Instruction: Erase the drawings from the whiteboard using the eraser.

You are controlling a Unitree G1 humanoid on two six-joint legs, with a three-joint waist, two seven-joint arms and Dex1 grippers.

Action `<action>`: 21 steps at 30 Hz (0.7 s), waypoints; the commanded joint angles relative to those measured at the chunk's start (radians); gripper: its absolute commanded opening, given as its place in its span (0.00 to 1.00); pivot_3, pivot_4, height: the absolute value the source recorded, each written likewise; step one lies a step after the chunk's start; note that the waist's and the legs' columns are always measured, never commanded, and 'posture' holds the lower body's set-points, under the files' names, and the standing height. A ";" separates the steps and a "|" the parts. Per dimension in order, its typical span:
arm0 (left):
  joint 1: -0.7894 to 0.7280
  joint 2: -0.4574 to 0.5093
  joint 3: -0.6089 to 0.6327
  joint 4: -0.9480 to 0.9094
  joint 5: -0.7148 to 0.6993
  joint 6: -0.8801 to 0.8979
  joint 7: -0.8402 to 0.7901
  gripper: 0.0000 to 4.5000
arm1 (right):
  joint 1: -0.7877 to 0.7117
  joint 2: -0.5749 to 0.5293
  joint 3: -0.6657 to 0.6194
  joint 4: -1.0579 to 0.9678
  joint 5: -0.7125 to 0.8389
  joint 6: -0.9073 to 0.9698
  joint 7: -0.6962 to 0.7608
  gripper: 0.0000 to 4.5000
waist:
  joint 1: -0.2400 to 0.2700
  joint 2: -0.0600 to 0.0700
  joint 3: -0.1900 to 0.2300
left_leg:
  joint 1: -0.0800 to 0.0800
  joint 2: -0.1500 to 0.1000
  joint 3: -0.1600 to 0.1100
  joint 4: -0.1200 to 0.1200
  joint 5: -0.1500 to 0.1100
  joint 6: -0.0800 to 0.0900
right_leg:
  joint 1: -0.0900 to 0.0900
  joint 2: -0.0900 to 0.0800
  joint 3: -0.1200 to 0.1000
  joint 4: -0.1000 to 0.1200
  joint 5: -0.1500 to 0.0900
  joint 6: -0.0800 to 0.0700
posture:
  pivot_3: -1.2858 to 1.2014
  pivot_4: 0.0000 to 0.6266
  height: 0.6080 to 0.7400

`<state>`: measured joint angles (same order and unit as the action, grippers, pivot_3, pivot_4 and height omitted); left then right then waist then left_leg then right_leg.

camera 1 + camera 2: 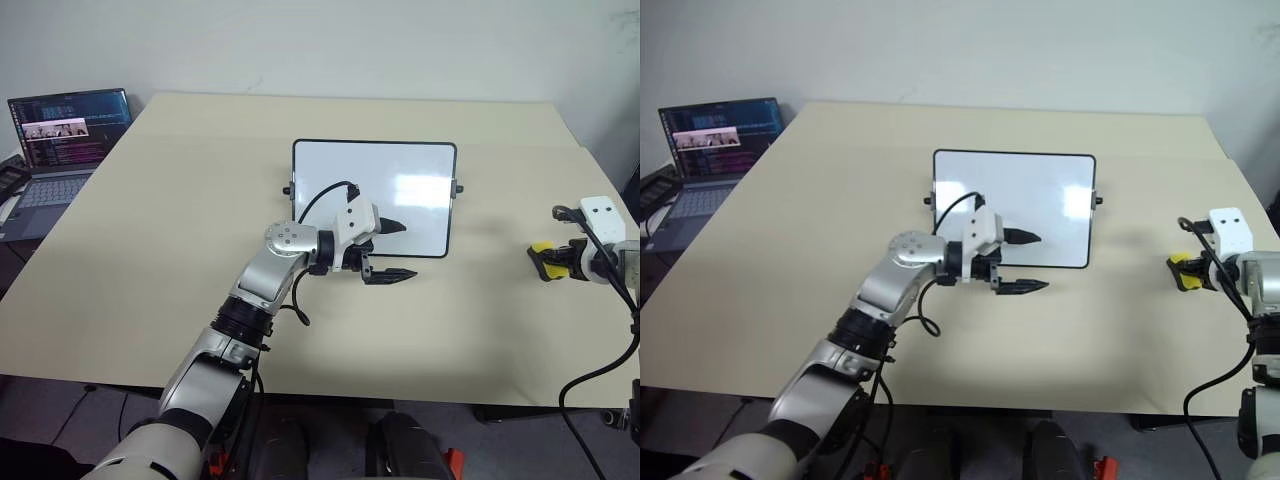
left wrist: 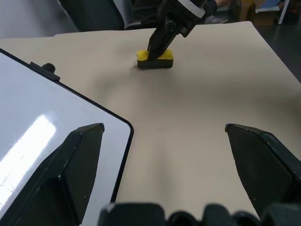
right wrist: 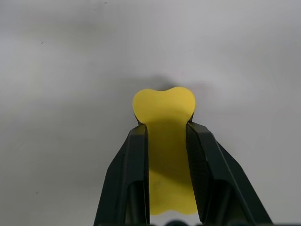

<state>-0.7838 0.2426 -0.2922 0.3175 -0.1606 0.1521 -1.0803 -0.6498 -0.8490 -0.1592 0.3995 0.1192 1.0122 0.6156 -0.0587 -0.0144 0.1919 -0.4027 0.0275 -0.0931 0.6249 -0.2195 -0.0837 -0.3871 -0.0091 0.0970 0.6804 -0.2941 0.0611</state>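
Eraser [image 1: 543, 262], yellow, sits on the table [image 1: 150, 250] well to the right of the whiteboard [image 1: 420, 175], pinched at its middle by the right gripper [image 3: 167, 132]. Whiteboard stands mid-table, its visible surface blank white. Left gripper [image 1: 392, 250] hovers at the board's near edge, fingers spread wide and empty; laptop [image 1: 60, 150] at far left
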 commanded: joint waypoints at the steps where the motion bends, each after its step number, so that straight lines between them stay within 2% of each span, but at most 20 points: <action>1: -0.011 0.003 0.027 -0.043 -0.020 0.001 0.000 1.00 | 0.002 -0.016 -0.012 -0.039 0.015 -0.009 0.005 0.29 | -0.001 0.000 0.000 | 0.000 0.000 0.000 0.000 0.000 0.000 | 0.000 0.000 0.000 0.000 0.000 0.000 | 0.52 0.24 1.00; 4: -0.013 0.004 0.029 -0.040 -0.019 0.001 -0.002 1.00 | -0.004 0.000 -0.023 -0.036 0.016 0.003 -0.034 0.46 | -0.001 0.000 0.000 | 0.000 0.000 0.000 0.000 0.000 0.000 | 0.000 0.000 0.000 0.000 0.000 0.000 | 0.52 0.24 1.00; 6: -0.013 0.006 0.028 -0.039 -0.016 0.000 -0.002 1.00 | -0.003 0.001 -0.020 -0.024 0.017 -0.020 -0.040 0.61 | -0.001 0.000 0.000 | 0.000 0.000 0.000 0.000 0.000 0.000 | 0.000 0.000 0.000 0.000 0.000 0.000 | 0.52 0.24 1.00; 7: -0.013 0.007 0.027 -0.039 -0.016 0.000 -0.002 1.00 | 0.001 0.001 -0.021 -0.027 0.022 -0.024 -0.039 0.61 | 0.000 0.000 0.000 | 0.000 0.000 0.000 0.000 0.000 0.000 | 0.000 0.000 0.000 0.000 0.000 0.000 | 0.52 0.24 1.00; 8: -0.013 0.008 0.028 -0.041 -0.016 0.001 -0.003 1.00 | 0.014 -0.005 -0.009 -0.044 0.031 -0.024 -0.016 0.71 | -0.001 0.000 0.000 | 0.000 0.000 0.000 0.000 0.000 0.000 | 0.000 0.000 0.000 0.000 0.000 0.000 | 0.52 0.24 1.00; 10: -0.014 0.011 0.029 -0.044 -0.019 0.004 -0.006 1.00 | 0.020 0.000 -0.008 -0.061 0.038 -0.004 -0.016 0.78 | -0.001 0.000 0.000 | 0.000 0.000 0.000 0.000 0.000 0.000 | 0.000 0.000 0.000 0.000 0.000 0.000 | 0.52 0.24 1.00; 12: -0.019 0.013 0.028 -0.043 -0.018 0.005 -0.008 1.00 | 0.009 0.003 -0.011 -0.033 0.028 -0.017 -0.033 0.91 | -0.001 0.000 0.000 | 0.000 0.000 0.000 0.000 0.000 0.000 | 0.000 0.000 0.000 0.000 0.000 0.000 | 0.52 0.24 1.00; 14: -0.023 0.015 0.029 -0.043 -0.018 0.007 -0.010 1.00 | 0.008 0.001 -0.013 -0.032 0.029 -0.026 -0.035 0.91 | -0.001 0.000 0.000 | 0.000 0.000 0.000 0.000 0.000 0.000 | 0.000 0.000 0.000 0.000 0.000 0.000 | 0.52 0.24 1.00; 16: -0.025 0.019 0.033 -0.046 -0.019 0.009 -0.009 1.00 | 0.045 -0.025 0.014 -0.112 0.040 -0.013 0.013 0.99 | 0.000 0.000 0.000 | 0.000 0.000 0.000 0.000 0.000 0.000 | 0.000 0.000 0.000 0.000 0.000 0.000 | 0.52 0.24 1.00; 18: -0.025 0.026 0.048 -0.056 -0.026 0.014 0.001 1.00 | 0.014 -0.008 -0.027 -0.109 0.021 0.002 -0.067 1.00 | -0.003 0.000 0.000 | 0.000 0.000 0.000 0.000 0.000 0.000 | 0.000 0.000 0.000 0.000 0.000 0.000 | 0.52 0.24 1.00; 21: -0.026 0.048 0.135 -0.100 -0.076 0.059 0.054 1.00 | 0.001 0.001 -0.038 -0.173 0.038 -0.014 -0.072 1.00 | -0.004 0.000 0.000 | 0.000 0.000 0.000 0.000 0.000 0.000 | 0.000 0.000 0.000 0.000 0.000 0.000 | 0.52 0.24 1.00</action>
<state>-0.7867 0.2766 -0.2344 0.2817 -0.1905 0.1937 -1.0596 -0.6149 -0.8428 -0.1597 0.2946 0.1406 1.0151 0.5509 -0.0631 -0.0142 0.1920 -0.4026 0.0278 -0.0928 0.6249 -0.2195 -0.0837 -0.3875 -0.0091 0.0974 0.6807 -0.2941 0.0611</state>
